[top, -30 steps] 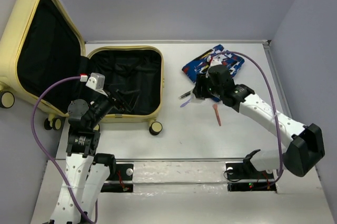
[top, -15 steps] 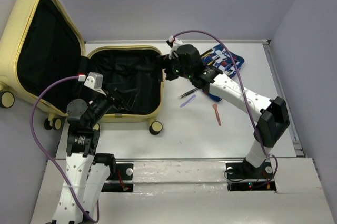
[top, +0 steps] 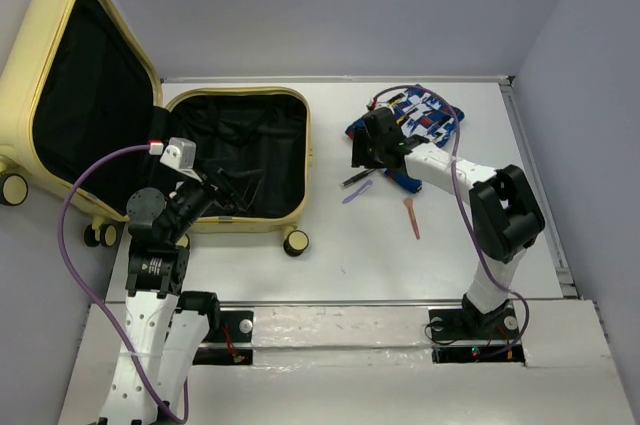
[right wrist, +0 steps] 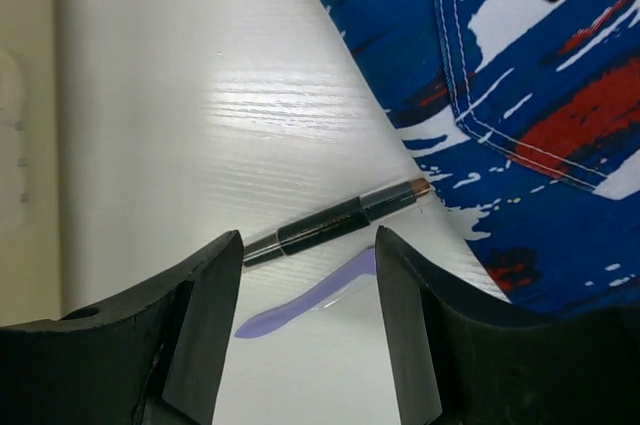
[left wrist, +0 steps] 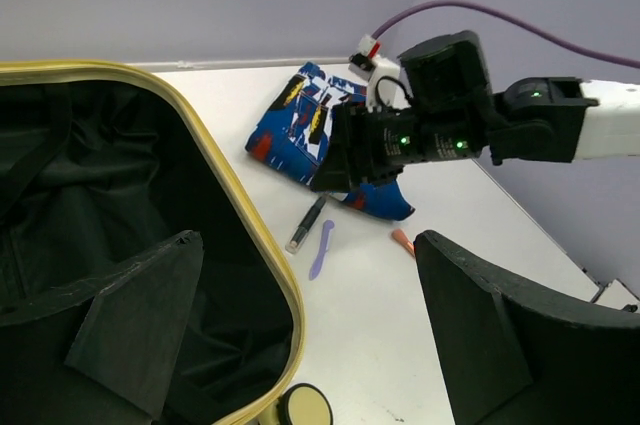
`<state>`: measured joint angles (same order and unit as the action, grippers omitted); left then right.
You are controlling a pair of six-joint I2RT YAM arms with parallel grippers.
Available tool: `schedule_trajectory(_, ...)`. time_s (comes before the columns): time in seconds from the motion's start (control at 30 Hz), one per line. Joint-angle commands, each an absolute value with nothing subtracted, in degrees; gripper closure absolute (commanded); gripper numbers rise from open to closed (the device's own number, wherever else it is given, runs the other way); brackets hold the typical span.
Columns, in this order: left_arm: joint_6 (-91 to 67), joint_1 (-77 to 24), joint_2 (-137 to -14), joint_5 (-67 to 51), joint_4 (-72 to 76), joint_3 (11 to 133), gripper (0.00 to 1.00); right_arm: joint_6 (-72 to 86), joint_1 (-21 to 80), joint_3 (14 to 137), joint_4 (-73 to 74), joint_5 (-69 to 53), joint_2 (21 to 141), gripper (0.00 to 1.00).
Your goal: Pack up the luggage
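The luggage point(top: 306, 150), a pale yellow suitcase, lies open at the table's left with its black-lined lid propped up; its rim point(left wrist: 240, 195) crosses the left wrist view. My left gripper point(top: 226, 191) point(left wrist: 310, 335) hangs open over the suitcase's near right corner, nothing between its fingers. My right gripper point(top: 359, 158) point(right wrist: 308, 315) is open just above the table, by the left edge of a blue patterned cloth point(top: 420, 115) point(right wrist: 520, 95). A black pen point(right wrist: 335, 223) and a purple stick point(right wrist: 310, 303) lie on the table between its fingers, neither gripped.
An orange stick point(top: 412, 216) point(left wrist: 402, 240) lies on the table right of the pen point(top: 355, 180) and purple stick point(top: 357, 191). A caster wheel point(top: 295, 243) point(left wrist: 305, 407) sticks out at the suitcase's near corner. Walls close the table at the back and right.
My right arm swung back right from the suitcase's far rim to the spot above the pen, and its jaws narrowed. The left arm has not moved.
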<state>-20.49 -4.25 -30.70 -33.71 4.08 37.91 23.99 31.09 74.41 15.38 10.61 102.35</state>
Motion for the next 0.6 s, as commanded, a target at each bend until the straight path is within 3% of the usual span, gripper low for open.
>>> schedule_trajectory(0.0, -21.0, -3.8, -30.7, -35.3, 7.2, 38.2, 0.01, 25.6, 31.1, 76.2, 14.6, 12.4, 106.2, 0.38)
schedule_trajectory(0.57, -21.4, -3.8, -30.7, -35.8, 7.5, 38.1, 0.01, 27.9, 31.1, 78.7, 15.1, 11.2, 115.3, 0.46)
